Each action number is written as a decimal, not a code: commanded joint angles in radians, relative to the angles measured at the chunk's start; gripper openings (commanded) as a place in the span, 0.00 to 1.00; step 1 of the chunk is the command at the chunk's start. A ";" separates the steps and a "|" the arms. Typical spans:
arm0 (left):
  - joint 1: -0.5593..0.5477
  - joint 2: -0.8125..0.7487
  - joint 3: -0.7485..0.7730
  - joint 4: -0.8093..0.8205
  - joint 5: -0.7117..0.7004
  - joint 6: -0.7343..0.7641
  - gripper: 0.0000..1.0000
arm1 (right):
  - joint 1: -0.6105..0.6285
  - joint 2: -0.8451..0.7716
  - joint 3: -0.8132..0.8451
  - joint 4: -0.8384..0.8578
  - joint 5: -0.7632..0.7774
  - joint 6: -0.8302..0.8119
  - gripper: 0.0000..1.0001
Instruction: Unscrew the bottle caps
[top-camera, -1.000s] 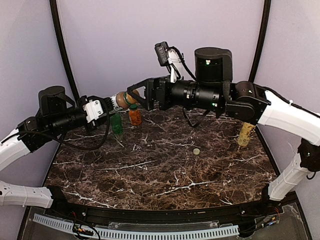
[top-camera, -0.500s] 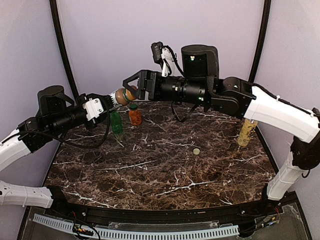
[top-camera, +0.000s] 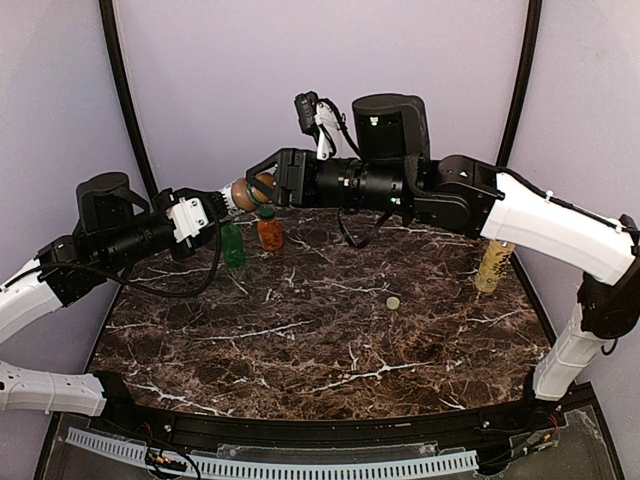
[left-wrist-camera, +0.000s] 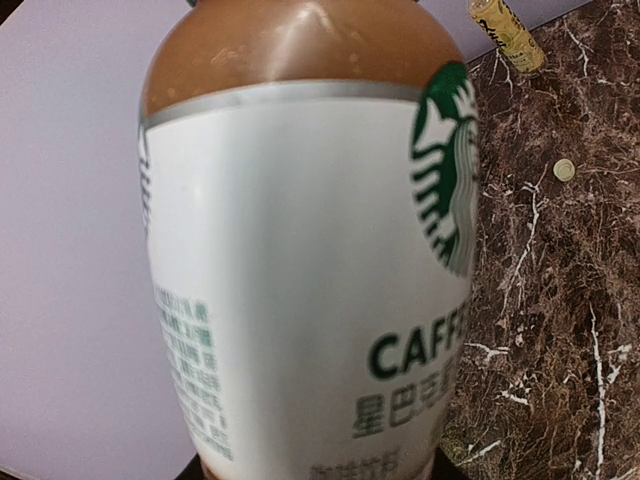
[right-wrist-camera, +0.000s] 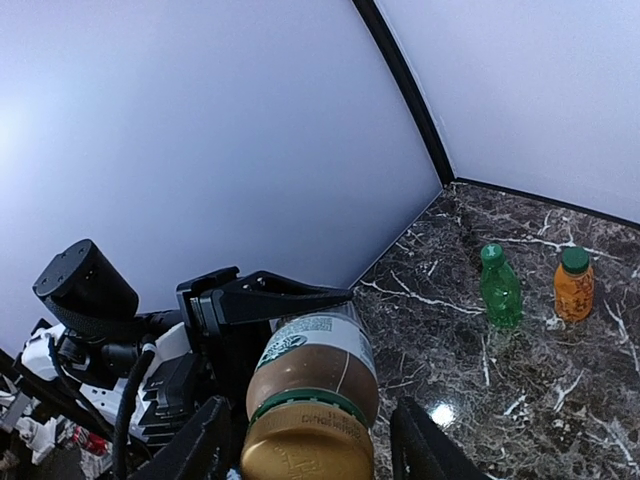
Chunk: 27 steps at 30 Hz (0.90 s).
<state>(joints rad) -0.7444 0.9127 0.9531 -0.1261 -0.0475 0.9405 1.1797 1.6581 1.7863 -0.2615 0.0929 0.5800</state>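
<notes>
Leftmost, the left jaws are clamped on the coffee bottle (top-camera: 243, 191), which is held on its side, raised above the back of the table (top-camera: 300, 350). Just below it, the green bottle (top-camera: 233, 245) and orange bottle (top-camera: 270, 232) are stood upright, close together. The gold cap (right-wrist-camera: 305, 452) of the held bottle is straddled by the right jaws, which are parted, with a slim gap seen beside the cap. Further right, a loose cap (top-camera: 393, 302) is seen lying on the table, and the yellow bottle (top-camera: 491, 265) is stood near the right edge.
</notes>
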 joint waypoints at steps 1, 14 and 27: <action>-0.004 -0.005 -0.013 0.044 -0.016 0.006 0.10 | -0.003 0.012 0.008 -0.003 -0.018 0.000 0.50; -0.004 -0.003 -0.012 0.059 -0.030 0.016 0.10 | -0.003 -0.010 -0.022 -0.003 0.003 -0.004 0.43; -0.004 -0.006 0.063 -0.341 0.338 -0.036 0.07 | 0.026 -0.027 -0.072 0.010 -0.359 -0.579 0.00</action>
<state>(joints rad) -0.7315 0.9070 0.9703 -0.2142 0.0082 0.9333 1.1755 1.6547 1.7546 -0.2813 -0.0299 0.3561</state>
